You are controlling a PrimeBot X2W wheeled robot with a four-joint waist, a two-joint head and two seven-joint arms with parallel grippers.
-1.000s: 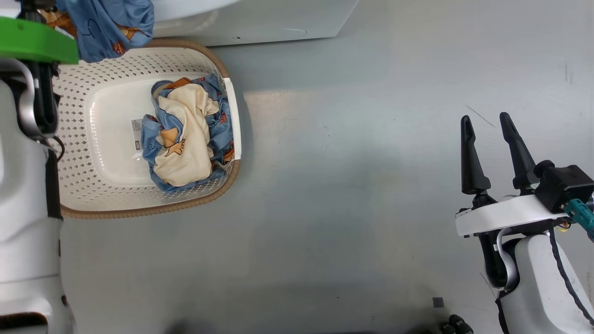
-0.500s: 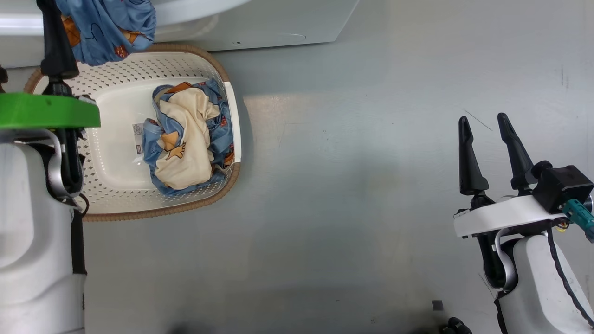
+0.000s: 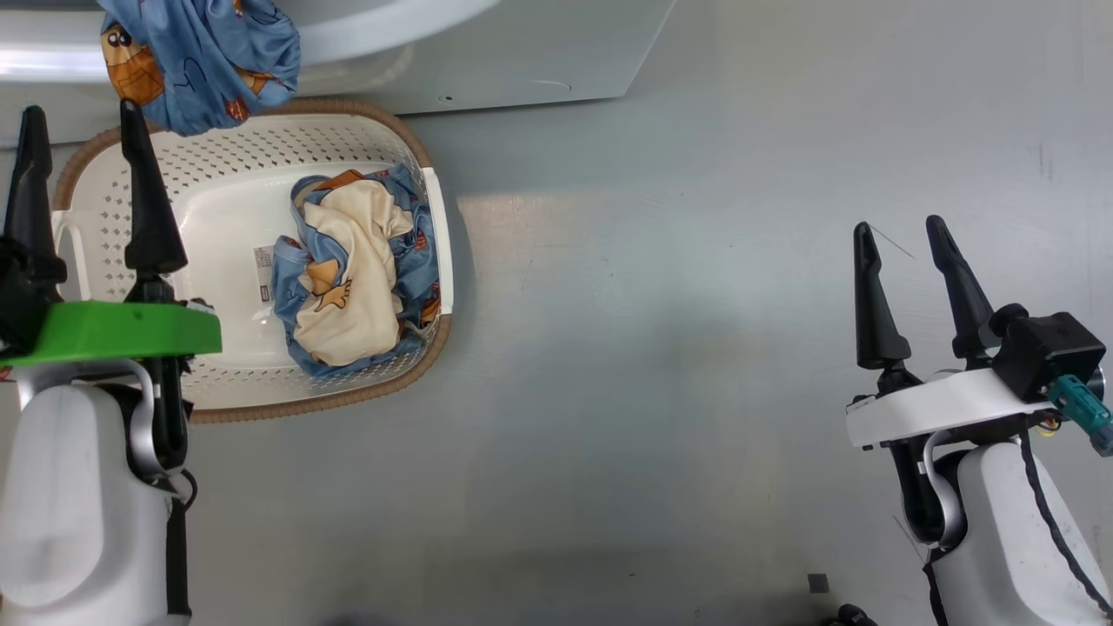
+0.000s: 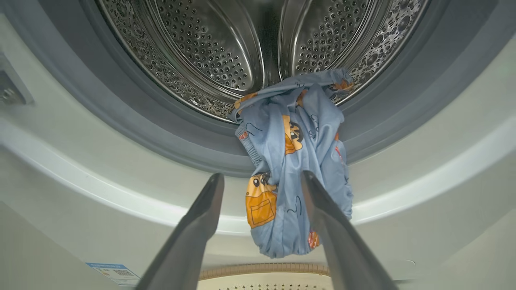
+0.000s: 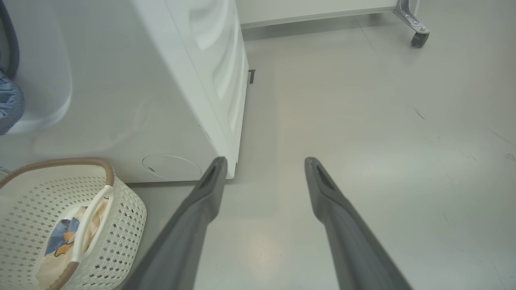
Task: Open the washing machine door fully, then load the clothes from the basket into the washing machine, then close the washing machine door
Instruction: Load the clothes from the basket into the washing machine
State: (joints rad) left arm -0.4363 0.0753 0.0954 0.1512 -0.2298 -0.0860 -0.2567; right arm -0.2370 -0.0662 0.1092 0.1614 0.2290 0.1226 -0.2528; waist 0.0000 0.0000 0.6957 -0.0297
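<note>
Grey floor (image 3: 661,348) fronts the washing machine (image 3: 487,52). Loading step: one blue garment (image 4: 294,169) hangs over the grey gasket (image 4: 133,117), half outside the drum (image 4: 193,48); more clothes (image 3: 356,269) lie in the basket (image 3: 261,130). Both the left gripper (image 3: 82,113) and right gripper (image 3: 898,226) show fingers spread, empty. Next, that garment likely needs pushing inside.

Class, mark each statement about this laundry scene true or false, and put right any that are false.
1. The light blue printed garment hangs over the grey rubber gasket, partly outside the steel perforated drum. True.
2. The left gripper is shut on that garment. False: its fingers stand apart, gripping nothing.
3. The cream-white perforated plastic basket is empty. False: a crumpled cream and blue bundle of clothes lies in it.
4. The right gripper is open and empty above the grey floor. True.
</note>
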